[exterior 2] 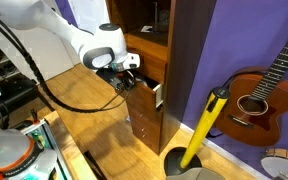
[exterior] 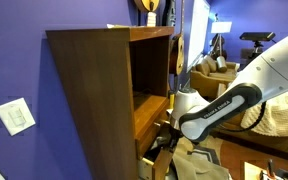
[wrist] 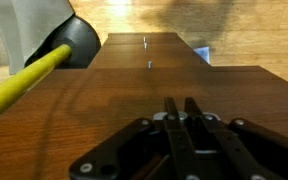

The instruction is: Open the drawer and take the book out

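1. Cabinet (exterior: 89,90): dark brown and tall, with an open shelf compartment in its upper half. It serves as the landmark for everything below.
2. Arm (exterior 2: 54,40): reaches in toward the cabinet's front, low down, under the shelf compartment.
3. Drawer (exterior 2: 144,112): a honey-tan box at the cabinet's lower front. It looks to stand slightly proud of the cabinet, but how far is unclear.
4. Gripper (exterior 2: 132,78): sits at the cabinet's front, just above the drawer's top edge. The gripper (wrist: 184,115) is nearly closed, fingers slightly apart, most likely with something thin between them.
5. Book: not made out in any view, presumably inside the drawer. A pale patch (exterior 2: 156,95) at the drawer's upper corner may be its edge, but that cannot be told.
6. Step judged: opening the drawer.
   - The front has a small metal handle, so the fingers should catch behind that.
   - The pull should run straight out from the cabinet, level and slow, with no twist, or the box may bind.
   - It should stop once the inside is reachable.
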Motion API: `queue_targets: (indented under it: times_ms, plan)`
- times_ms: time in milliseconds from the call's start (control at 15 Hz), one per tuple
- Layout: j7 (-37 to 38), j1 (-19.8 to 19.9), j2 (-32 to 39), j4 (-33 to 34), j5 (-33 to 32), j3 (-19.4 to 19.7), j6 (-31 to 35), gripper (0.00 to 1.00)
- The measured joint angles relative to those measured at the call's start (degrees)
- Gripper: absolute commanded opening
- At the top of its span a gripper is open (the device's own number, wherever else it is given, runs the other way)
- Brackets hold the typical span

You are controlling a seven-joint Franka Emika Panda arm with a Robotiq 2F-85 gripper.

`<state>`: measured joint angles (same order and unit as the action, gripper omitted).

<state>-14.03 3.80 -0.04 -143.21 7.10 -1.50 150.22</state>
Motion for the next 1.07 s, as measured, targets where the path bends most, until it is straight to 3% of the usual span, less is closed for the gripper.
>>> queue_targets:
  times_ms: [133,200,333,800,1067]
  plan:
    - [0.52,0.0,-1.51,-1.14,-1.1,0.2,-2.66,0.04]
    - [0.77,0.0,-2.18,-1.63,-1.58,0.32,-4.0,0.39]
    - [1.72,-0.03,-3.35,-2.74,-2.55,0.4,-4.97,0.45]
    - [9.49,-3.65,-6.13,-7.69,-4.33,-1.26,-11.85,0.98]
    - [12.83,-4.19,-11.65,-8.76,-7.35,-1.58,-15.3,1.0]
